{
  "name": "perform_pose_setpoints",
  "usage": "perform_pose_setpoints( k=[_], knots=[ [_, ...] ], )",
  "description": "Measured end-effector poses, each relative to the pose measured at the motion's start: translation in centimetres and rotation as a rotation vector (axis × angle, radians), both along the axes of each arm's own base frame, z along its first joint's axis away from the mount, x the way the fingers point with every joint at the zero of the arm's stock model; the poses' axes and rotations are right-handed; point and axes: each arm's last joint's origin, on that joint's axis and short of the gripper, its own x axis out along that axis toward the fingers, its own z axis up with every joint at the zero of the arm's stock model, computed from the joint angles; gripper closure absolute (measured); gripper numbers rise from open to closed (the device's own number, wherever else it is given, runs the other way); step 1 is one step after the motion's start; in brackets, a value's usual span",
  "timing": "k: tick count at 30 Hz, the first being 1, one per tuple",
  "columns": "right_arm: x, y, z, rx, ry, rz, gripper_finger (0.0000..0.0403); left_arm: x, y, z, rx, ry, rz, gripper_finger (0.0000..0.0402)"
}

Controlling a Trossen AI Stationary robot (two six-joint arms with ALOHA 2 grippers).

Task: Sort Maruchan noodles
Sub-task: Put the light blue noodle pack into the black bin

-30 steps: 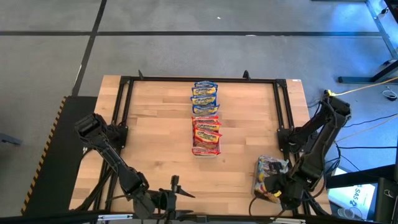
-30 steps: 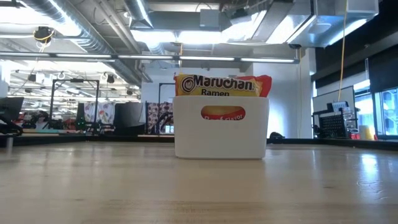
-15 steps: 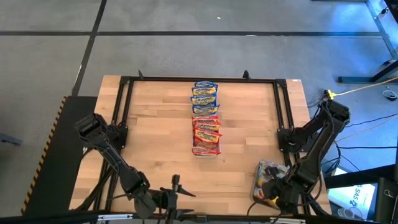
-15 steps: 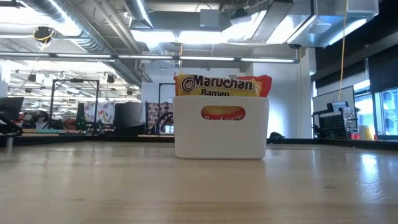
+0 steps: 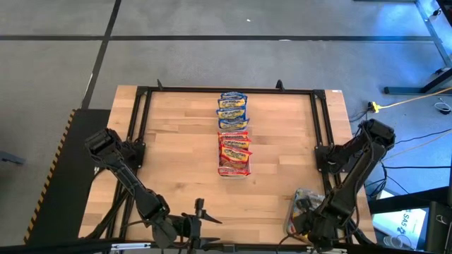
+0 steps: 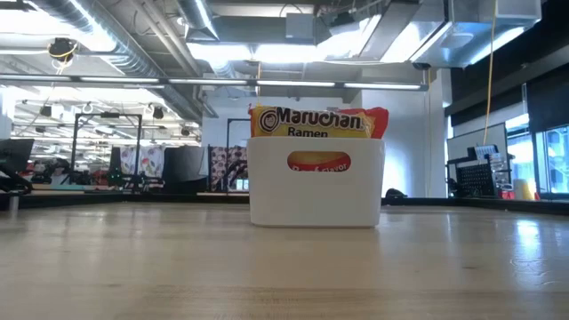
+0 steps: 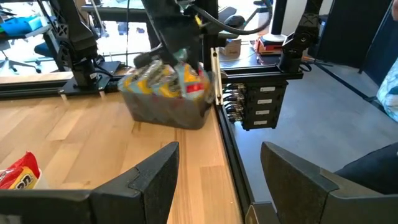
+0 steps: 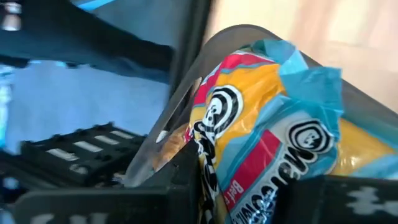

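Note:
A white tray [image 5: 233,173] stands mid-table. In it is a row of Maruchan noodles: blue-yellow packets [image 5: 232,106] at the far end, red-orange ones [image 5: 234,148] at the near end. The low view shows the white tray [image 6: 316,191] with a packet [image 6: 311,120] sticking up above its rim. A dark grey tray [image 5: 302,193] with several mixed packets [image 7: 165,78] is at the near right corner. My right gripper [image 5: 308,224] reaches down into it, shut. My left gripper [image 5: 205,219] waits open at the near edge and points toward the dark grey tray [image 7: 165,112]. My right gripper comes at the dark grey tray's near end from above, slanting down. A blue-yellow packet [image 8: 261,124] fills the gap between its fingers, and the tray's rim [image 8: 180,106] runs just beside one finger [image 8: 186,180]. The fingers and packets hide the contact itself. The tray sits tilted.
A black frame of rails [image 5: 226,89] runs round the tabletop, with one rail [image 5: 321,127] just beyond the dark grey tray. Bare wood lies on both sides of the white tray. A black equipment rack [image 7: 261,106] stands past the table's right edge.
My right gripper has sunk and gone toward the table's near edge. The dark grey tray with its packets has gone along with it, keeping its place against the fingers.

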Motion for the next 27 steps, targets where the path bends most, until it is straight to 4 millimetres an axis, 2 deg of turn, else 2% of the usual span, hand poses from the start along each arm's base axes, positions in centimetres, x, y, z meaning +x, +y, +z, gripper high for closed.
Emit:
perform_pose_setpoints(
  k=[6,17,27],
  knots=[
    [0.2,0.5,-0.9,0.010,0.023,0.004,0.0325,0.0,0.0,0.0,0.000,0.000,0.000,0.0180],
    [-0.4,-0.5,-3.2,-0.062,0.059,-0.034,0.0325,0.0,0.0,0.0,0.000,0.000,0.000,0.0180],
    [-0.6,-0.9,-3.5,-0.094,0.075,-0.037,0.0316,0.1,0.1,0.0,0.001,0.000,0.004,0.0180]
  ],
)
